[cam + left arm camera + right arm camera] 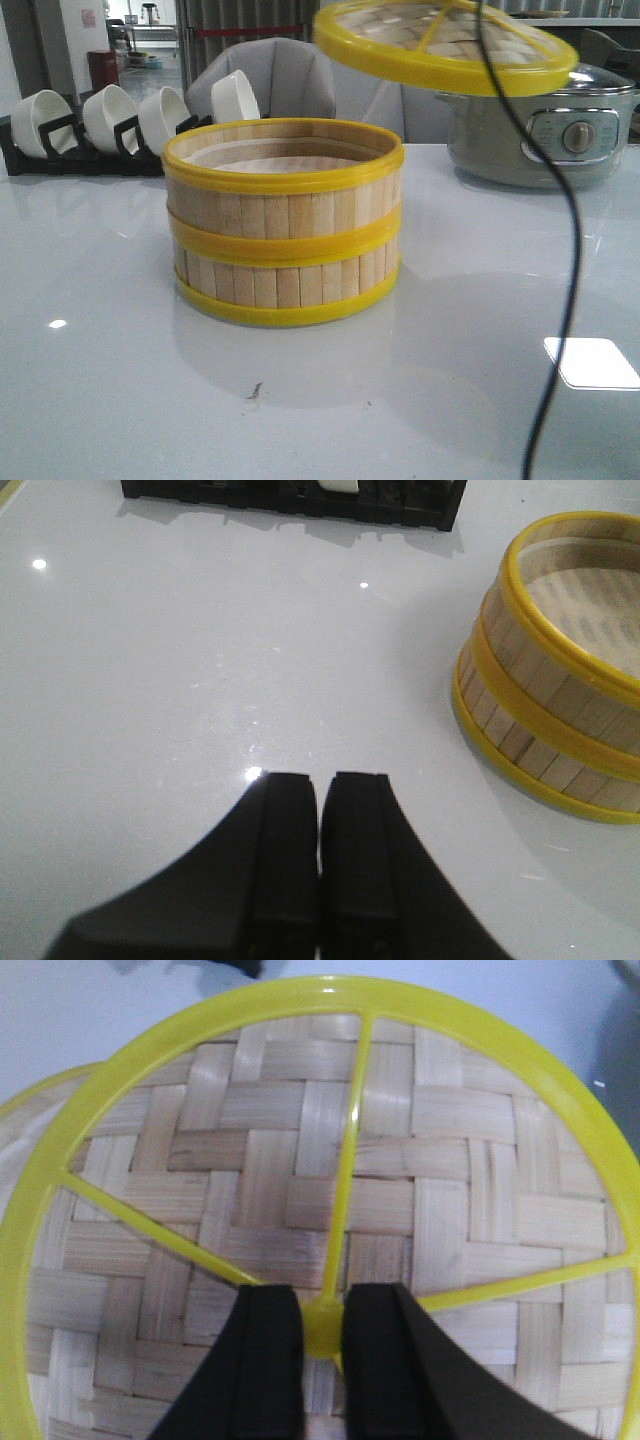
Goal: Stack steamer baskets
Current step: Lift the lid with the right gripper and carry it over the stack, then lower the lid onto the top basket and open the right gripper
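Two steamer baskets stand stacked on the white table, slat walls and yellow rims, open on top; they also show in the left wrist view. A woven steamer lid with a yellow rim and spokes hangs tilted in the air, above and right of the stack. My right gripper is shut on the lid's yellow centre knob; the lid fills that view. My left gripper is shut and empty, low over bare table left of the stack.
A black rack with several white bowls stands at the back left. A grey-green electric pot stands at the back right. A black cable hangs down in front on the right. A grey chair back is behind the table.
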`<control>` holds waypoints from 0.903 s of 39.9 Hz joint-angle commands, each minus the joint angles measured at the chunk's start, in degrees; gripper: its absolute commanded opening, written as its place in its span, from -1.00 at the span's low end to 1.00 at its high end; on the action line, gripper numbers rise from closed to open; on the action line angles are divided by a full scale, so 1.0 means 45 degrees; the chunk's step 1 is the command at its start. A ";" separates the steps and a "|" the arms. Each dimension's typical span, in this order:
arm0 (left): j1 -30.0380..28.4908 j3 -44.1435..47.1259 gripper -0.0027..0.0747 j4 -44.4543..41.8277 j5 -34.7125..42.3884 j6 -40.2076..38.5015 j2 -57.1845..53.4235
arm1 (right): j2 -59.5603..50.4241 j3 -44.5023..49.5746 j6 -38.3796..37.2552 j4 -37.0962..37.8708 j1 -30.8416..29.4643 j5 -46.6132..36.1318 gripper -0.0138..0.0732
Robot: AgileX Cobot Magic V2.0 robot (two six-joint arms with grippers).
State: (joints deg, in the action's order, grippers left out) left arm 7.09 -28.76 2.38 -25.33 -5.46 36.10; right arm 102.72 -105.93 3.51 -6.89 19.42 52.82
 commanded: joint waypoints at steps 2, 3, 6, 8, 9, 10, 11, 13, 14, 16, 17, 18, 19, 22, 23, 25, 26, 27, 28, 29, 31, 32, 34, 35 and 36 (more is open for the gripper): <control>0.0093 -0.0360 -0.69 0.0049 0.0998 -0.0042 -0.0047 | 0.0537 -0.1991 0.0047 -0.0090 0.1091 -0.0100 -0.62; 0.0093 -0.0360 -0.69 0.0049 0.0998 -0.0042 -0.0047 | 0.0824 -0.2355 0.0047 -0.0090 0.1248 0.0047 -0.62; 0.0093 -0.0360 -0.69 0.0049 0.0998 -0.0042 -0.0047 | 0.1483 -0.3167 0.0047 -0.0090 0.1728 0.0403 -0.62; 0.0093 -0.0360 -0.69 0.0049 0.0998 -0.0042 -0.0047 | 0.1879 -0.3619 0.0047 -0.0090 0.1923 0.0565 -0.62; 0.0093 -0.0360 -0.69 0.0049 0.0998 -0.0042 -0.0047 | 0.2032 -0.3777 0.0047 -0.0090 0.2034 0.0655 -0.62; 0.0093 -0.0360 -0.69 0.0049 0.0998 -0.0042 -0.0047 | 0.2213 -0.3962 0.0047 -0.0090 0.2101 0.0714 -0.62; 0.0093 -0.0360 -0.69 0.0049 0.0998 -0.0042 -0.0047 | 0.2329 -0.4082 0.0047 -0.0077 0.2190 0.0775 -0.62; 0.0093 -0.0360 -0.69 0.0049 0.0998 -0.0042 -0.0047 | 0.2608 -0.4318 0.0047 -0.0077 0.2314 0.0835 -0.62; 0.0093 -0.0360 -0.69 0.0049 0.0998 -0.0042 -0.0047 | 0.2663 -0.4350 0.0047 -0.0077 0.2357 0.0836 -0.62; 0.0093 -0.0360 -0.69 0.0049 0.0998 -0.0042 -0.0047 | 0.2806 -0.4375 0.0047 -0.0061 0.2417 0.0824 -0.62; 0.0093 -0.0360 -0.69 0.0049 0.0998 -0.0042 -0.0047 | 0.2848 -0.4375 0.0047 -0.0049 0.2428 0.0811 -0.62; 0.0093 -0.0360 -0.69 0.0049 0.0998 -0.0042 -0.0047 | 0.2906 -0.4375 0.0047 -0.0037 0.2434 0.0823 -0.62; 0.0093 -0.0360 -0.69 0.0049 0.0998 -0.0042 -0.0047 | 0.2950 -0.4375 0.0047 -0.0005 0.2458 0.0840 -0.62; 0.0093 -0.0360 -0.69 0.0049 0.0998 -0.0042 -0.0047 | 0.3060 -0.4375 0.0047 0.0007 0.2458 0.0877 -0.62; 0.0093 -0.0360 -0.69 0.0049 0.0998 -0.0042 -0.0047 | 0.3076 -0.4375 0.0047 0.0007 0.2458 0.0876 -0.62; 0.0093 -0.0360 -0.69 0.0049 0.0998 -0.0042 -0.0047 | 0.3128 -0.4375 0.0047 0.0011 0.2458 0.0891 -0.62; 0.0093 -0.0360 -0.69 0.0049 0.0998 -0.0042 -0.0047 | 0.3144 -0.4375 0.0047 0.0011 0.2458 0.0891 -0.62; 0.0093 -0.0360 -0.69 0.0049 0.0998 -0.0042 -0.0047 | 0.3163 -0.4375 0.0047 0.0023 0.2472 0.0891 -0.62; 0.0093 -0.0360 -0.69 0.0049 0.0998 -0.0042 -0.0047 | 0.3209 -0.4375 0.0047 0.0022 0.2472 0.0891 -0.62; 0.0093 -0.0360 -0.69 0.0049 0.0998 -0.0042 -0.0047 | 0.3246 -0.4375 0.0047 0.0022 0.2472 0.0891 -0.62; 0.0093 -0.0360 -0.69 0.0049 0.0998 -0.0042 -0.0047 | 0.3286 -0.4375 0.0047 0.0022 0.2472 0.0906 -0.62; 0.0093 -0.0360 -0.69 0.0049 0.0998 -0.0042 -0.0047 | 0.3329 -0.4375 0.0047 0.0022 0.2472 0.0920 -0.62; 0.0093 -0.0360 -0.69 0.0049 0.0998 -0.0042 -0.0047 | 0.3391 -0.4375 0.0047 0.0022 0.2472 0.0934 -0.62; 0.0093 -0.0360 -0.69 0.0049 0.0998 -0.0042 -0.0047 | 0.3422 -0.4375 0.0047 0.0022 0.2472 0.0934 -0.62; 0.0093 -0.0360 -0.69 0.0049 0.0998 -0.0042 -0.0047 | 0.3443 -0.4375 0.0047 0.0022 0.2472 0.0934 -0.62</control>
State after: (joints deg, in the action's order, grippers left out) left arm 7.09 -28.76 2.38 -25.33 -5.46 36.10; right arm 121.67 -123.38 3.51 -6.85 30.50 59.87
